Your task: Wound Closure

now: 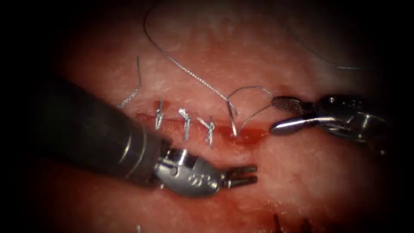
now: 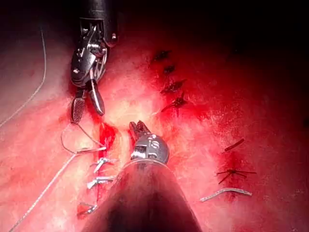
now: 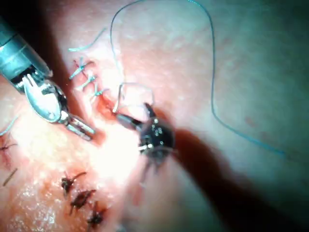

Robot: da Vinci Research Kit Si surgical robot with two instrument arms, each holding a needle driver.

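Tissue: pale pink, wet and glossy, with a horizontal cut running across it in the endoscope view.

Three knotted stitches cross the cut side by side, short tails standing up. Just right of them a fourth pass of thread enters the cut beside a pool of red fluid at the cut's right end. From that entry, one strand runs up and left of the cut in a long arc. A second, shorter strand forms a small loop above the cut's right end. A loose cut end lies above the cut, left of the stitches.

Needle: cannot be made out in any view; a short bright straight piece at the fourth entry point may be thread or metal, cannot tell which.

Left claw: below the cut, under its right end, jaws slightly spread, holding nothing.

Right claw: just right of the cut's right end, jaws spread wide, one flat textured face turned up, holding nothing. The loop ends close to its upper jaw; contact cannot be told.

Left wrist view: older dark stitches sit in the tissue well apart from the cut.
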